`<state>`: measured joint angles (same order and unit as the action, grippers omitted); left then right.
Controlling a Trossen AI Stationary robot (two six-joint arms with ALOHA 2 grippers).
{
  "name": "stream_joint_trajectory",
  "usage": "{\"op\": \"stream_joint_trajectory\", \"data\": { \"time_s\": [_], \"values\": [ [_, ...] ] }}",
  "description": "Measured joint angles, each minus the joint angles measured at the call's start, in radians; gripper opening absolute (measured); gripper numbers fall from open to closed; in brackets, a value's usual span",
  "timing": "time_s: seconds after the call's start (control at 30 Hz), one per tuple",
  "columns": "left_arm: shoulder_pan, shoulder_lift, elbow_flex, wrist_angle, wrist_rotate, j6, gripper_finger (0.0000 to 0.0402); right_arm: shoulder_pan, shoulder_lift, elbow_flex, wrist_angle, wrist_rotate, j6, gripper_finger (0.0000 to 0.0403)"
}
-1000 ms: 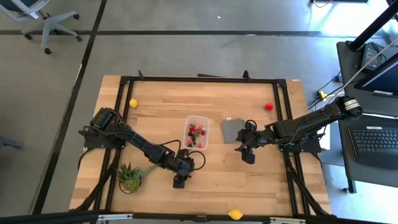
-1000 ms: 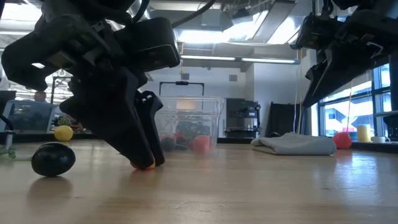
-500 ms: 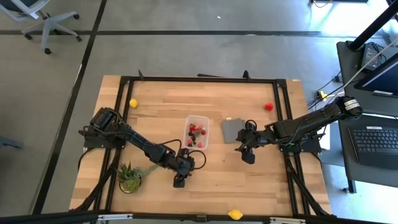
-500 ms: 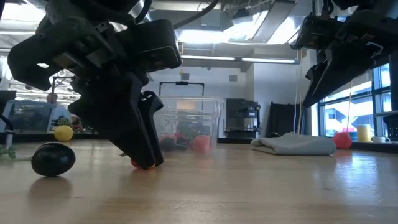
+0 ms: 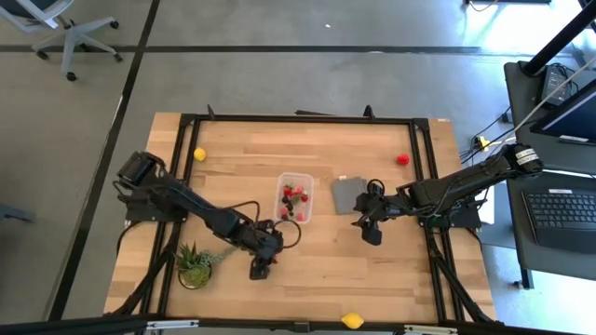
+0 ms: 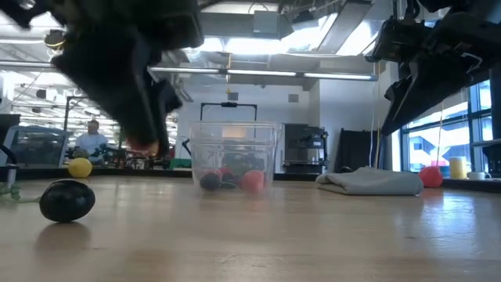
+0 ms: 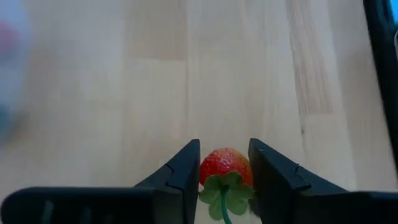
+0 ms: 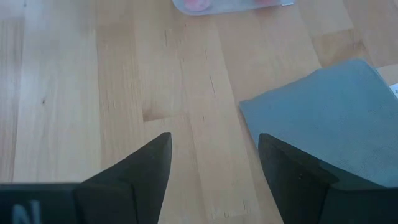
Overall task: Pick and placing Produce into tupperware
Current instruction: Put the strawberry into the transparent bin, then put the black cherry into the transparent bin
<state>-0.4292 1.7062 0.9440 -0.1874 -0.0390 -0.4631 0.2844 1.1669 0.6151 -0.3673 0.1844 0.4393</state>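
Left wrist view first: one strawberry (image 7: 225,169) is pinched between the left gripper (image 7: 224,180) fingers, green leaves and stem showing, held above the wooden table (image 7: 186,74). The right gripper (image 8: 214,168) is seen spread wide, nothing in it, parked near one grey cloth (image 8: 323,118).

One clear tupperware (image 5: 295,198) is found mid-table with several red and dark pieces inside; an exact count can't be made. Loose produce: one yellow lemon (image 5: 199,154), one red berry (image 5: 402,159), one yellow piece (image 5: 352,320) at the near edge, one dark berry (image 6: 66,200). One potted plant (image 5: 195,264) is noted. No readable writing. A person (image 6: 92,137) is seated in the room behind.
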Motion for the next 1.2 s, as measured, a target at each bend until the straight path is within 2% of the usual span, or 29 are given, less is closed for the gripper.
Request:
{"op": "stream_joint_trajectory", "data": {
  "time_s": [0.07,0.27,0.53,0.67,0.77,0.9,1.2],
  "values": [
    [0.003,-0.041,0.0,-0.01,-0.031,-0.003,0.0113,0.0,0.0,0.0,0.0,0.0,0.001,0.0242],
    [0.036,-0.153,0.002,-0.072,-0.217,0.035,0.0108,0.0,0.0,0.0,0.004,0.009,0.0,0.0242],
    [0.178,-0.186,0.002,-0.052,-0.294,0.073,0.0117,0.0,0.0,0.0,0.011,0.009,0.003,0.0242],
    [0.251,-0.173,0.002,-0.049,-0.292,0.073,0.011,0.0,0.0,0.0,0.011,0.009,0.005,0.0242],
    [0.288,-0.154,0.003,-0.034,-0.243,0.07,0.0111,0.0,0.0,0.0,0.011,0.009,0.009,0.0242],
    [0.315,-0.131,0.003,-0.037,-0.175,0.025,0.0136,0.0,0.0,0.0,0.011,0.009,0.009,0.0242],
    [0.327,-0.127,0.003,-0.027,-0.169,0.022,0.0171,0.0,0.0,0.0,0.011,0.008,0.013,0.0242]
  ]
}}
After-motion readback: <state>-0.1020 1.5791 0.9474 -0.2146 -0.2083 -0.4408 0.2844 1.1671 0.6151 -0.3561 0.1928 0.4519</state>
